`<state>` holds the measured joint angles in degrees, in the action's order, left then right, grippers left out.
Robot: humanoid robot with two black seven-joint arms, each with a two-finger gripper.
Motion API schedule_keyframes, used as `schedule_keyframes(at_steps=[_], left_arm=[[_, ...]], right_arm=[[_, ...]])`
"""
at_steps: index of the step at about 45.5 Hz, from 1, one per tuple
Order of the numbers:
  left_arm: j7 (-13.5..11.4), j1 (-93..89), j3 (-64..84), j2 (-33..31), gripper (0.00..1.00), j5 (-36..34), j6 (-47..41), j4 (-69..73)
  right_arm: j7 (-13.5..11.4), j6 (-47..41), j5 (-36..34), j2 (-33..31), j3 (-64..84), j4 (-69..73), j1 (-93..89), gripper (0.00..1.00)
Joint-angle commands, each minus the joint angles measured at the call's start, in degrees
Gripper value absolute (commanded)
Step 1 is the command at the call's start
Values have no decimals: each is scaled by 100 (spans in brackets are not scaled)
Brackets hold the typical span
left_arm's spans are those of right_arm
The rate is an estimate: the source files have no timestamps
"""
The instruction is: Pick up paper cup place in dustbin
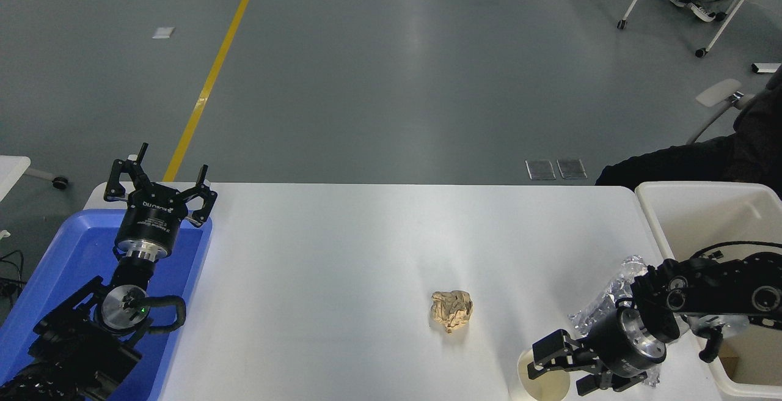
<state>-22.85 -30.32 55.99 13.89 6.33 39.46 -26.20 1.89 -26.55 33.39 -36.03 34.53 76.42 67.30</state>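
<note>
The paper cup [530, 384] stands upright at the table's near edge, right of the middle, cut off by the picture's bottom. My right gripper [559, 367] is open and low over the cup's right rim, one finger above the cup's opening and the other to its right; it hides part of the rim. The off-white dustbin [690, 189] stands at the table's right end, behind the right arm. My left gripper [160, 175] is open and parked at the far left over the blue tray.
A crumpled tan paper ball [451, 310] lies left of the cup. A silver foil bag [602, 306] lies between cup and dustbin, partly under my right arm. A blue tray [67, 254] is at the left. A person's dark sleeve [672, 162] is beyond the dustbin.
</note>
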Motion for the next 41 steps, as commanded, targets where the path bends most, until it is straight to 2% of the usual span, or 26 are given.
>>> schedule_keyframes(at_steps=[1,27,34,39,41], left_arm=[[0,0,0,0,100,0,0,-8],[0,0,-9,0,100,0,0,-8],[0,0,-9,0,100,0,0,-8],[0,0,-9,0,100,0,9,1],[0,0,-9,0,100,0,9,-8]], right_arm=[[154,19,405,-80,-70,-74,-138,0],[207,-649,318,-475,-70,14,573,0],[189,-1228,125,-888,18,224,1328,0],[110,-1845,-16,-1257,413,479,2479,0],[101,-1845,-25,-1345,720,549,3006,0]])
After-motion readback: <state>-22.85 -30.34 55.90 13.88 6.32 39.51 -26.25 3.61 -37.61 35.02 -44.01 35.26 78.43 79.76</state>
